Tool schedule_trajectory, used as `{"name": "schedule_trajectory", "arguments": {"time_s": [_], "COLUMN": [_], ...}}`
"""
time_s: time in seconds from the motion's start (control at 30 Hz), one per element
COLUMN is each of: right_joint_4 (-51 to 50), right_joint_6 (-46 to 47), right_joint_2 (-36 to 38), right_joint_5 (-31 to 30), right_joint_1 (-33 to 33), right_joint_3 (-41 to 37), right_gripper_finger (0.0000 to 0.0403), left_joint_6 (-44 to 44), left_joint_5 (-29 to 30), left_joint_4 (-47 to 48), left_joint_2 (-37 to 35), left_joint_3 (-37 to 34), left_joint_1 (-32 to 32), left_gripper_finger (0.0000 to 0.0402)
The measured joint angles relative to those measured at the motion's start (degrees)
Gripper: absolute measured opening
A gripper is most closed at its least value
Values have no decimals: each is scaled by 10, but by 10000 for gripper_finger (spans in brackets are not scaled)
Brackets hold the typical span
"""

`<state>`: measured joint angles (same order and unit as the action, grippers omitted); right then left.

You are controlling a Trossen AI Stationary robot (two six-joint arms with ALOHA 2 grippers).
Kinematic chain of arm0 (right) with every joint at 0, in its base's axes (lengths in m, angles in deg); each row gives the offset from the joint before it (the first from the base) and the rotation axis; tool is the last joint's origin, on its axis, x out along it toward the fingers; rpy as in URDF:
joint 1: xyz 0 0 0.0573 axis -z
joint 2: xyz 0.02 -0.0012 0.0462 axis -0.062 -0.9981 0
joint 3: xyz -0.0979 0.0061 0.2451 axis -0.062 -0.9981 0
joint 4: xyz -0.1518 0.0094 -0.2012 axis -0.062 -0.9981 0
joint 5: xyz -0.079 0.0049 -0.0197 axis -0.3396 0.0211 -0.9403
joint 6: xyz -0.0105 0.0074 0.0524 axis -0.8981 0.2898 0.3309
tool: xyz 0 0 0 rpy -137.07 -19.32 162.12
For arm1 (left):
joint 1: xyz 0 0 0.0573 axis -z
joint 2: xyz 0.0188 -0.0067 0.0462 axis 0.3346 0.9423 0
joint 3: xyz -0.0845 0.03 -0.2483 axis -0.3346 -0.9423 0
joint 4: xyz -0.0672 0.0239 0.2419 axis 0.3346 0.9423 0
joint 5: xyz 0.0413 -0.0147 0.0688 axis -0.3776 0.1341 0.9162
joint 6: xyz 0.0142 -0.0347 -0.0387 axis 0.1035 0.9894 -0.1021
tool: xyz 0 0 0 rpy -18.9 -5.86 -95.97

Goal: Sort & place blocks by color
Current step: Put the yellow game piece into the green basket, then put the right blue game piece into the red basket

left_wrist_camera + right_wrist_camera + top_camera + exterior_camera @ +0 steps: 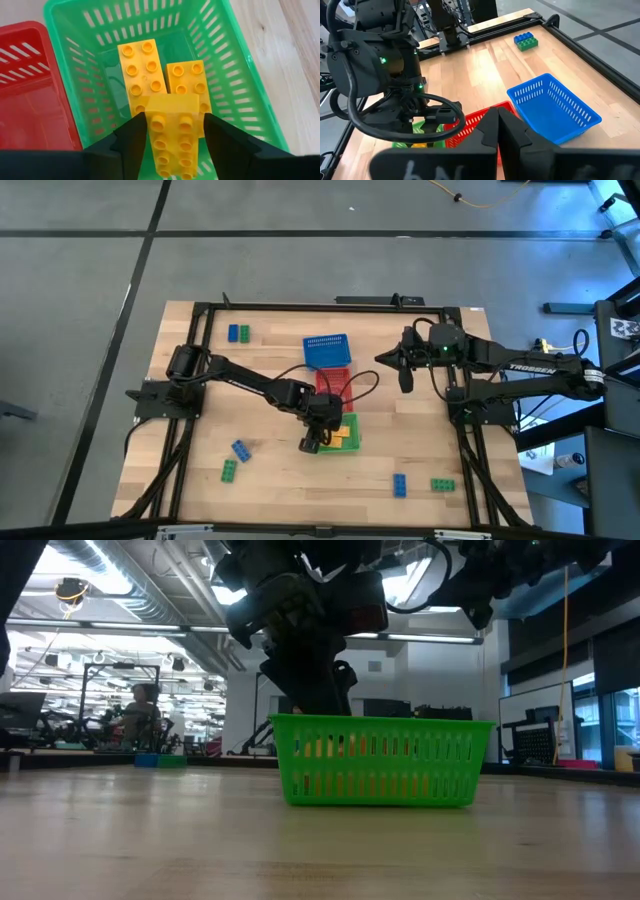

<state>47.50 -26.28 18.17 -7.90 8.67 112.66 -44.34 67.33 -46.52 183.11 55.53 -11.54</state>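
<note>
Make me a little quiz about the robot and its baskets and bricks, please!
1. True or false: the green basket already holds yellow bricks.
2. What colour is the brick between the fingers of the left gripper?
3. Which basket has nothing in it: A blue, B green?

Key: 1 true. 2 yellow. 3 A.
</note>
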Motion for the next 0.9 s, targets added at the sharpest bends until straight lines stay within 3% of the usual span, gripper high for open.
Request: {"name": "schedule_trajectory", "arguments": {"time_s": [0.27,0.57,0.67,0.9], "right_joint_4": [3,13,20,34], "right_joint_6": [1,0,0,-1], "right_joint_2": [0,0,0,0], "right_joint_5": [0,0,0,0], "right_joint_1": [0,0,0,0], "right_joint_3": [0,0,0,0], "right_gripper_finger": [0,0,0,0], "left_joint_6": [8,-21,-19,5], "left_joint_5": [-2,8,41,108], "left_joint_4": [9,174,208,158], "left_joint_2": [-7,-48,-93,-254], "left_joint_3": [2,80,88,54], "left_joint_1": [-3,-38,-55,-92], "left_gripper_finger": [220,218,218,218]}}
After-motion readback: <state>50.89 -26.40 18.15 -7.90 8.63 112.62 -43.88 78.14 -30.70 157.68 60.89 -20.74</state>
